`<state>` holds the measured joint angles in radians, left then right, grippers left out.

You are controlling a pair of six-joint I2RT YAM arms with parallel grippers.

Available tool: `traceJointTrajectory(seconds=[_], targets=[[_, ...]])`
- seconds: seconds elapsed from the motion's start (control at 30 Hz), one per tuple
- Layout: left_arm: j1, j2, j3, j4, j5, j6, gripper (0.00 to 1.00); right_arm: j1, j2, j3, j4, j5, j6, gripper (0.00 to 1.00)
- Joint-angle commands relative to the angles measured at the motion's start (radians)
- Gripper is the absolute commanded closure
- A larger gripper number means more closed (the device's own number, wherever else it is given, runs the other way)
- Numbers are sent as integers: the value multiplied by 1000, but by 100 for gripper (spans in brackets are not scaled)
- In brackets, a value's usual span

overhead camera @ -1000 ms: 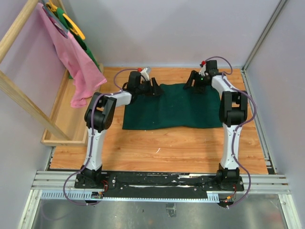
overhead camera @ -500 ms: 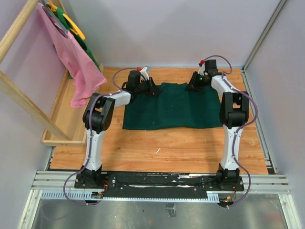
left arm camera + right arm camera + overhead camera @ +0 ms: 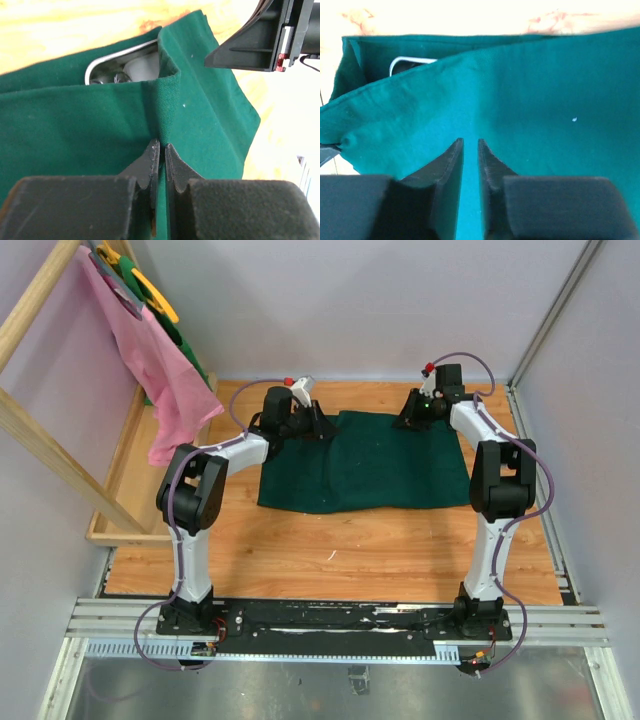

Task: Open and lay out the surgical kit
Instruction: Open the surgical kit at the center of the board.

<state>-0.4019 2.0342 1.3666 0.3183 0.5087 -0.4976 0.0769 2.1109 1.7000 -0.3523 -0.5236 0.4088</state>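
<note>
1. Cloth (image 3: 360,470) lies on the counter (image 3: 330,550), near edge flat.
2. Left hand (image 3: 161,146) and right hand (image 3: 470,142), both narrow, pinch its far flap, elbows swung outward since a second ago.
3. Tray (image 3: 125,50) peeks beneath: unfolding begun.

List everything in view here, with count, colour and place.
wrap: one, dark green, mid-table, far edge raised.
tray: one, shiny steel, showing under the raised wrap.
white item: one, in the tray; kind unclear.
pink cloth: one, hanging on the rack.
yellow item: one, at the rack's top; kind unclear.
rack: one, pale wood, left of the table.
table: one, wood-grain.
left gripper: black, pinching the wrap's far left.
right gripper: black, pinching the wrap's far right.
</note>
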Motion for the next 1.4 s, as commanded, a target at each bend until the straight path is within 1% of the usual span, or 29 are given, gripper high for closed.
traceJointTrajectory(seconds=[0.0, 0.03, 0.07, 0.1, 0.13, 0.23, 0.3, 0.47, 0.6, 0.83, 0.97, 1.07, 1.17, 1.2, 1.23, 1.37], targets=[[-38, -97, -74, 16, -34, 23, 94, 20, -77, -88, 17, 21, -22, 66], [-49, -114, -95, 17, -46, 29, 94, 20, -95, -110, 27, 30, -23, 51], [-65, -132, -114, 16, -60, 35, 95, 20, -104, -122, 34, 36, -26, 40], [-76, -148, -134, 17, -72, 38, 94, 19, -106, -125, 34, 36, -29, 33], [-85, -163, -149, 18, -87, 40, 95, 21, -101, -121, 32, 31, -33, 28], [-107, -206, -190, 18, -111, 46, 95, 29, -72, -81, 0, 31, -50, 25], [-117, -232, -213, 18, -124, 48, 95, 37, -56, -54, -16, 43, -61, 24], [-141, -283, -267, 18, -155, 56, 95, 39, -58, -19, -13, 35, -39, 18], [-157, -287, -286, 19, -173, 58, 95, 40, -43, 28, -19, 27, -8, 15], [-172, -278, -307, 36, -177, 53, 95, 45, 58, 155, -101, 56, 28, 9], [-178, -286, -312, 39, -176, 54, 95, 54, 134, 258, -195, 92, 17, 8], [-182, -301, -327, 50, -173, 51, 97, 64, 170, 293, -225, 119, 2, 9], [-187, -318, -339, 55, -175, 51, 97, 77, 186, 310, -251, 156, -19, 13], [-188, -325, -345, 56, -174, 52, 97, 78, 188, 310, -256, 163, -23, 16], [-189, -331, -350, 56, -176, 53, 97, 79, 187, 306, -259, 168, -27, 21], [-189, -367, -375, 56, -186, 51, 98, 78, 122, 233, -257, 226, -47, 54]])
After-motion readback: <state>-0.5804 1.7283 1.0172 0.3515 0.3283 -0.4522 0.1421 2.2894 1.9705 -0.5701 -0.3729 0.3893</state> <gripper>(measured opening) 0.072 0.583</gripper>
